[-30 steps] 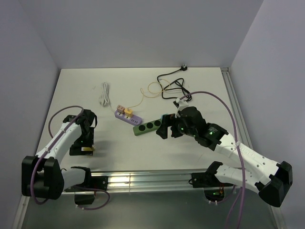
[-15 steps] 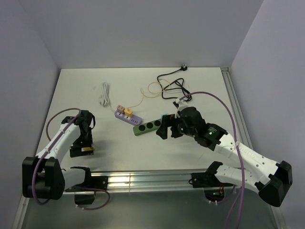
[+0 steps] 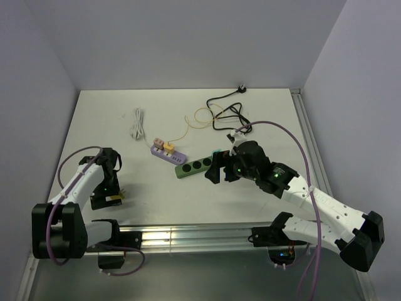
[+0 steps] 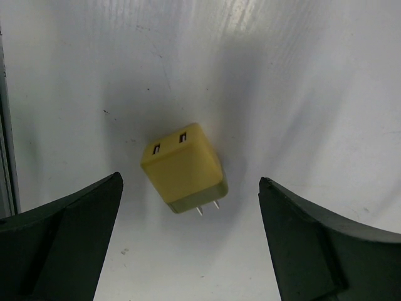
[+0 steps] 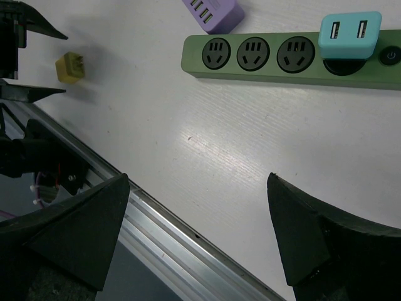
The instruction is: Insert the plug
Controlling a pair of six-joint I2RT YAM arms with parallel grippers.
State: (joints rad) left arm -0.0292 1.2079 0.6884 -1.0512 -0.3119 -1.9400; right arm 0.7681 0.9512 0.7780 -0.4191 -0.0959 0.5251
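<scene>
The plug (image 4: 183, 168) is a small yellow cube with two metal prongs, lying on its side on the white table. It sits between the tips of my left gripper (image 4: 190, 180), which is open and hangs above it without touching. From above, the plug (image 3: 116, 199) shows at the near left beside the left gripper (image 3: 104, 195). The green power strip (image 3: 195, 167) lies mid-table with three free sockets (image 5: 254, 53) and a teal adapter (image 5: 349, 32) plugged in. My right gripper (image 3: 219, 170) is open and empty, just near of the strip.
A purple USB hub (image 3: 168, 152) with two small plugs lies left of the strip. A white cable (image 3: 137, 124), a yellow wire (image 3: 194, 119) and a black cord (image 3: 225, 110) lie further back. An aluminium rail (image 5: 163, 238) runs along the near edge.
My left arm has drawn slightly toward the near edge, settling over the yellow plug. The right arm has not moved.
</scene>
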